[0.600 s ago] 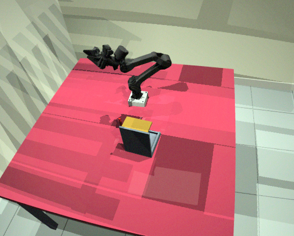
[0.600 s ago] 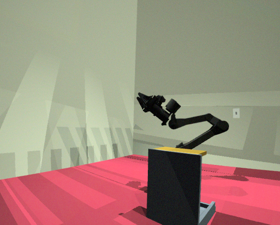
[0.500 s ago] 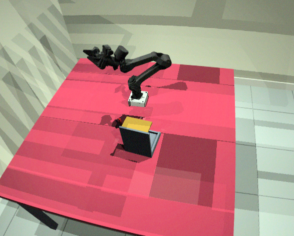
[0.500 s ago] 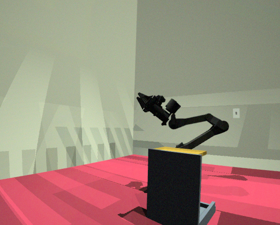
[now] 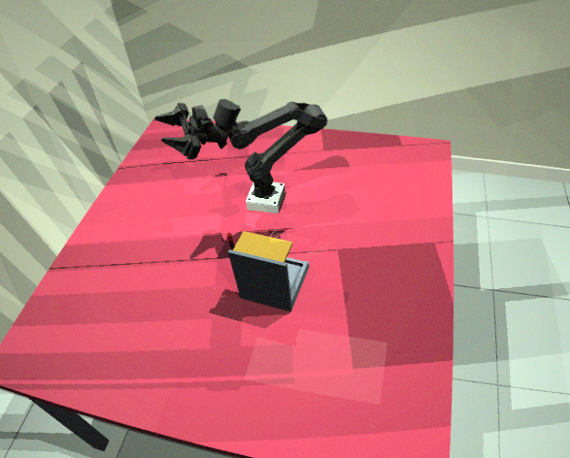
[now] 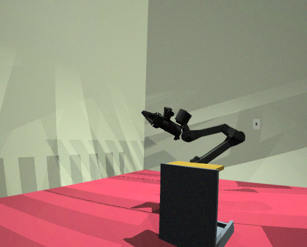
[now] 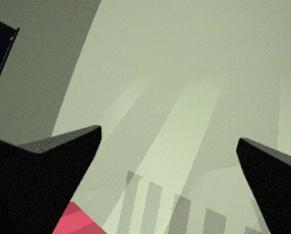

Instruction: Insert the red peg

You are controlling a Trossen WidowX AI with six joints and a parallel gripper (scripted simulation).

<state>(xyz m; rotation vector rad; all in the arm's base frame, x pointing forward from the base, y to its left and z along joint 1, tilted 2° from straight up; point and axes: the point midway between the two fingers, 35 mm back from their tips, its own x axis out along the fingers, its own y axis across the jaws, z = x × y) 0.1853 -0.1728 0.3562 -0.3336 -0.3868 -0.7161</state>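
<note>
The red peg [image 5: 229,241] shows as a small dark red upright shape just left of the roof in the top view; its lower part is hidden. It is not visible in the exterior view or the wrist view. The box [image 5: 261,281] [image 6: 188,204] turns its dark back wall to the top and exterior views. Its yellow flat roof [image 5: 264,245] [image 6: 194,165] sticks out from the top of that wall, toward the arm's side. The block and hole are hidden. My gripper [image 5: 159,128] [image 6: 142,111] [image 7: 168,138] is wide open and empty, high above the table and far from the peg, pointing outward and tilted upward.
The arm's white base [image 5: 263,203] stands on the red table [image 5: 177,335] [image 6: 95,209] behind the box as seen in the top view. A low grey side wall [image 5: 301,280] [image 6: 226,233] edges the box floor. The wrist view shows mostly pale room wall.
</note>
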